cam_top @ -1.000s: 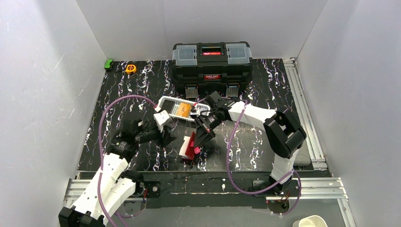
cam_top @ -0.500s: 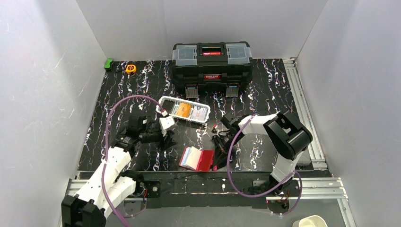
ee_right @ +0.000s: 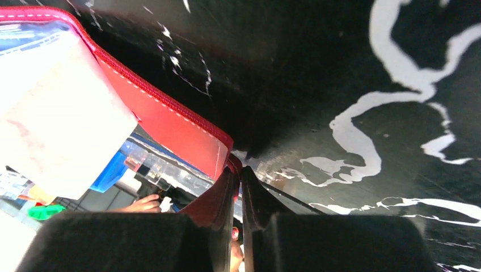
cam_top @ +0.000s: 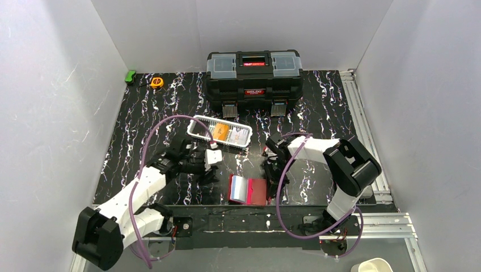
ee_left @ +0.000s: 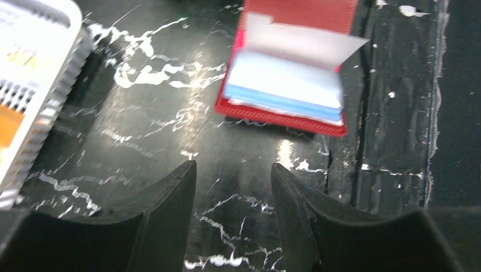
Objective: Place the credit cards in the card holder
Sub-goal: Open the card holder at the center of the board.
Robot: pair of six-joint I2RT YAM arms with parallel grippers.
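Red card holder (cam_top: 248,190) lies open mid-way along the worktop's (cam_top: 317,107) near edge. Right gripper (ee_right: 239,170) jaws pinch its edge. Left gripper (ee_left: 233,170) jaws released, empty, hovering near it.

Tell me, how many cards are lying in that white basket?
2: an orange card near the middle of the white basket, a pale card at its right end. More may be hidden underneath.

The card holder (cam_top: 248,190) lies open, with the white basket (cam_top: 193,127) behind it.
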